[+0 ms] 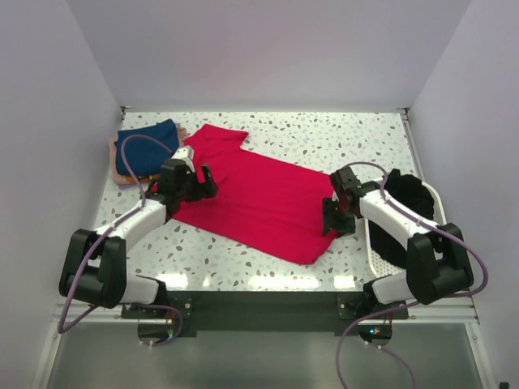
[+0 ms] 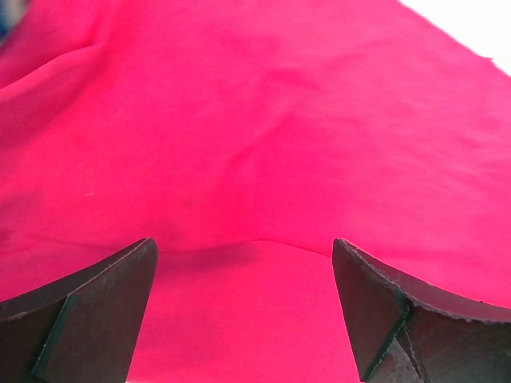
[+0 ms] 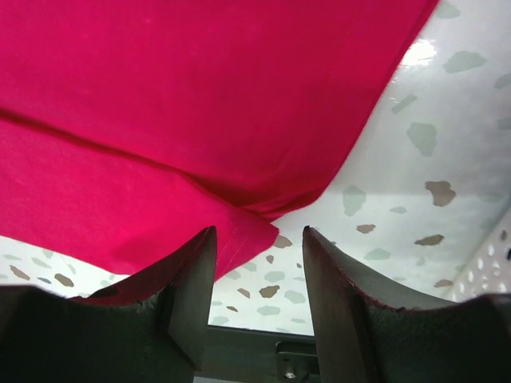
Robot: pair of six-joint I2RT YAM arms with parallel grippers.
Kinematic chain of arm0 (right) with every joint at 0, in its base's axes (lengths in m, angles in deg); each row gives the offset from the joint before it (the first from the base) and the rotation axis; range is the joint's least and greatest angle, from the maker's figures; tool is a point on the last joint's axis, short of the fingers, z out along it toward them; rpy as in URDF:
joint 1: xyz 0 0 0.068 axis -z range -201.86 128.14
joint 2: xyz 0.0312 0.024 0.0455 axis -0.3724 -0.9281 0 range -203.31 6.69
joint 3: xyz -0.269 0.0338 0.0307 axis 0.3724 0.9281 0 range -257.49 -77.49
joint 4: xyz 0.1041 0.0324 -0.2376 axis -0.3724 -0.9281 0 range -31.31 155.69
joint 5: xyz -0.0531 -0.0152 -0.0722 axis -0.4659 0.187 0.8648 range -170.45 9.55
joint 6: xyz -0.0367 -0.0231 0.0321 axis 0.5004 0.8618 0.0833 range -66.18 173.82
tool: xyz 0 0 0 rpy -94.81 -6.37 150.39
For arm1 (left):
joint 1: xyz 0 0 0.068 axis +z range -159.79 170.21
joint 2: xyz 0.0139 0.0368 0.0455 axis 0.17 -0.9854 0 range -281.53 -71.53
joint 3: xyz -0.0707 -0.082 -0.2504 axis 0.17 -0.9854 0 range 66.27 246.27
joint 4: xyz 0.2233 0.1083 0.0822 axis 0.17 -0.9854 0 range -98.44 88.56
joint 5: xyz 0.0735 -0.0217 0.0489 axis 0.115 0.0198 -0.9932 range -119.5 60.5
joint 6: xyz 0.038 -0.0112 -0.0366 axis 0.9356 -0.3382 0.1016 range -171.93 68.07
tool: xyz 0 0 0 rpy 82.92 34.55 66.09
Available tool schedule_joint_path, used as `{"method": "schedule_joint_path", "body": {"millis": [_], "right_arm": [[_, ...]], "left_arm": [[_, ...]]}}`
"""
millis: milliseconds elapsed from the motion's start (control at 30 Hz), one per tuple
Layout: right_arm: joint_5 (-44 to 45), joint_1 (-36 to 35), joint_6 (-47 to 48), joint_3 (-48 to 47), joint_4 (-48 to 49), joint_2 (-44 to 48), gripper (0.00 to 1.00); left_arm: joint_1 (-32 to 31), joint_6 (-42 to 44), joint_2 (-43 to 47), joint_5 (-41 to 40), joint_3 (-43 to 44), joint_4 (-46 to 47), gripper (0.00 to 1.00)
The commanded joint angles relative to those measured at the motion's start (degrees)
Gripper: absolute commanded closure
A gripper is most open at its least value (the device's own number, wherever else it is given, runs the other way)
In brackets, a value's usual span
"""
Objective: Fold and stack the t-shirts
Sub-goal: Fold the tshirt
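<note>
Red cloth is crowding the left finger gap.
Between the left gripper's [image 2: 243, 263] spread fingers, the red t-shirt [image 2: 255, 120] is filling everything ahead. Between the right gripper's [image 3: 259, 239] parted fingers, bare table [image 3: 383, 183] is showing; a shirt corner is lying by one finger, and the white basket [image 3: 497, 259] is standing just outside the other.

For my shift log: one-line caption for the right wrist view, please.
Open right gripper poised at a corner of the red t-shirt on the speckled table.
</note>
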Motion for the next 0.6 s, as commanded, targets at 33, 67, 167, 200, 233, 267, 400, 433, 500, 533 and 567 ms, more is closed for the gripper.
{"method": "schedule_joint_path", "body": {"millis": [33, 67, 167, 200, 233, 267, 400, 433, 500, 533, 567], "right_arm": [[-4.8, 0.1, -1.5, 1.1, 5.5, -1.5, 0.51], [-5.6, 0.1, -1.7, 1.4, 5.9, -2.8, 0.53], [-5.6, 0.1, -1.5, 2.1, 6.7, -4.3, 0.55], [-5.4, 0.1, -1.4, 2.5, 6.7, -4.3, 0.55], [-5.2, 0.1, -1.3, 2.7, 6.7, -4.3, 0.55], [-4.9, 0.2, -1.2, 3.1, 6.7, -4.2, 0.56], [-4.1, 0.1, -1.1, 3.4, 6.0, -4.0, 0.56], [-4.1, 0.1, -1.2, 3.5, 6.1, -3.7, 0.57], [-4.1, 0.1, -1.1, 3.5, 6.0, -3.5, 0.61], [-4.3, 0.1, -1.1, 3.5, 6.0, -3.2, 0.64], [-4.5, 0.1, -1.1, 3.4, 5.7, -3.0, 0.68]], "left_arm": [[-4.1, 0.2, 4.3, -3.5, 2.7, -3.4, 0.04], [-5.1, -0.1, 4.4, -3.6, 2.6, -3.5, 0.04], [-6.5, -1.1, 4.6, -3.5, 1.3, -3.4, 0.04], [-6.7, -1.5, 4.6, -3.5, 0.8, -3.2, 0.04], [-7.0, -2.0, 4.6, -3.5, 0.1, -3.0, 0.04], [-7.1, -2.2, 4.6, -3.6, -0.2, -2.9, 0.04], [-7.2, -2.5, 4.6, -3.5, -1.3, -2.7, 0.04], [-7.3, -2.5, 4.6, -3.4, -1.3, -2.7, 0.04], [-7.3, -2.4, 4.6, -3.5, -1.3, -2.6, 0.04], [-7.3, -2.3, 4.3, -3.6, -1.3, -2.7, 0.04], [-7.3, -2.2, 4.1, -3.6, -1.3, -2.7, 0.04]]}}
